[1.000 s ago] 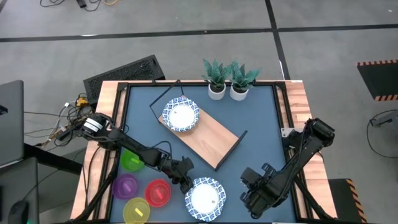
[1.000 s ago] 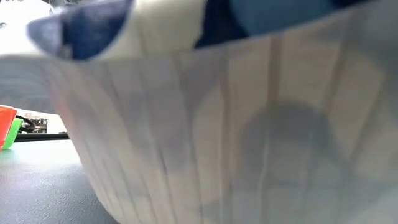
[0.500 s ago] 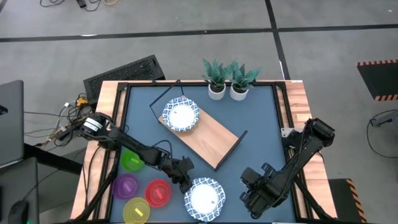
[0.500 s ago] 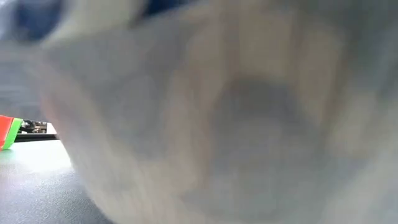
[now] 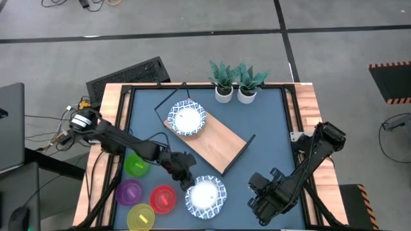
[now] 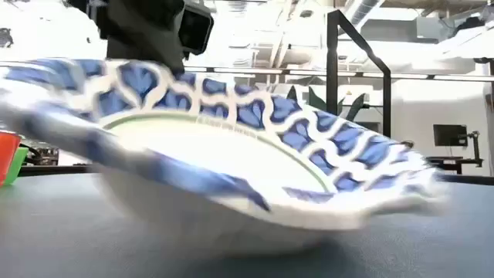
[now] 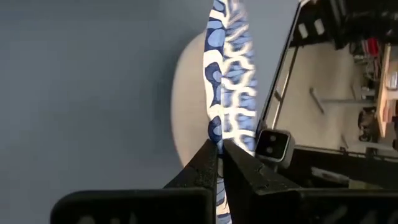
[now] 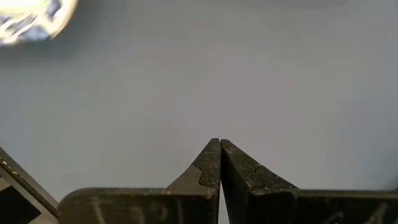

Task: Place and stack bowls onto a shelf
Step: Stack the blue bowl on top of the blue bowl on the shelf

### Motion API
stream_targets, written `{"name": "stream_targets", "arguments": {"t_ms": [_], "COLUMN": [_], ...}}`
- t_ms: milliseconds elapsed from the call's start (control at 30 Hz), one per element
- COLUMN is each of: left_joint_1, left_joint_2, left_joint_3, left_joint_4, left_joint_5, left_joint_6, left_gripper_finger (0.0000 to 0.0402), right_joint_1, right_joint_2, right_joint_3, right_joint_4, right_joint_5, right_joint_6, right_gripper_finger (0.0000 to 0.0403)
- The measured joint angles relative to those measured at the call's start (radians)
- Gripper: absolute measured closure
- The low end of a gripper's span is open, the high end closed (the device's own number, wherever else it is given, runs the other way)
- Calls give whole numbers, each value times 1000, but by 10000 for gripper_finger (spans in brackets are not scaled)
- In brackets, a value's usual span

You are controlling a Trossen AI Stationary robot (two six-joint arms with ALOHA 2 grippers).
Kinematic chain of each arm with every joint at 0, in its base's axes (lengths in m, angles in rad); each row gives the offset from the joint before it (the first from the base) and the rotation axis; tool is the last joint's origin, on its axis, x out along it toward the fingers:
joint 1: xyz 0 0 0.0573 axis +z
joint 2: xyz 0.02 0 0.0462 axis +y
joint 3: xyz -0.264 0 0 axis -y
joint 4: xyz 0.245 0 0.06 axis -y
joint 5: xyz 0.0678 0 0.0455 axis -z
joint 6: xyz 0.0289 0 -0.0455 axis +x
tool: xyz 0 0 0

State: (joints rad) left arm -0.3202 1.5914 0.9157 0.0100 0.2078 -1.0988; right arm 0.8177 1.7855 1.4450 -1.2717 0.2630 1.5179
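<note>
Blue-rimmed bowl (image 5: 206,196), tilted, rim pinched by left gripper (image 5: 187,181) at 10 o'clock; right gripper (image 8: 219,155) closed, empty.

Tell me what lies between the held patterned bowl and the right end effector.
Only bare dark blue tabletop, per the high view, between the blue-patterned white bowl and the right end effector.

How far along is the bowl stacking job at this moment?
Done: one patterned bowl sits on the shelf. In hand: the left hand pinches a second patterned bowl's rim. Left: the green, purple, red and yellow bowls.
</note>
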Motion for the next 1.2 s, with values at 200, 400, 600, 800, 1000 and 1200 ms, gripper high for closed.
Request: {"name": "stream_targets", "arguments": {"t_ms": [200, 400, 600, 800, 1000, 1200], "left_joint_1": [37, 64, 83, 147, 252, 317], "left_joint_2": [-127, -300, -503, -671, -770, -781], "left_joint_3": [0, 0, 0, 0, -22, -134], "left_joint_4": [-55, -216, -413, -429, -455, -298], "left_joint_5": [-33, -40, -179, -527, -777, -736], "left_joint_6": [19, 30, -20, -73, -138, -292], "left_gripper_finger": [401, 401, 401, 401, 401, 401], "right_joint_1": [0, -2, -2, -15, -32, -54], "right_joint_2": [0, 0, 0, 0, 0, 0], "right_joint_3": [0, 0, 0, 0, 0, 0], "right_joint_4": [0, -3, -8, -11, -10, -12], "right_joint_5": [0, 1, 45, 84, 102, 107], "right_joint_6": [1, 0, -1, -3, -30, -84], "right_gripper_finger": [374, 374, 374, 374, 374, 374]}}
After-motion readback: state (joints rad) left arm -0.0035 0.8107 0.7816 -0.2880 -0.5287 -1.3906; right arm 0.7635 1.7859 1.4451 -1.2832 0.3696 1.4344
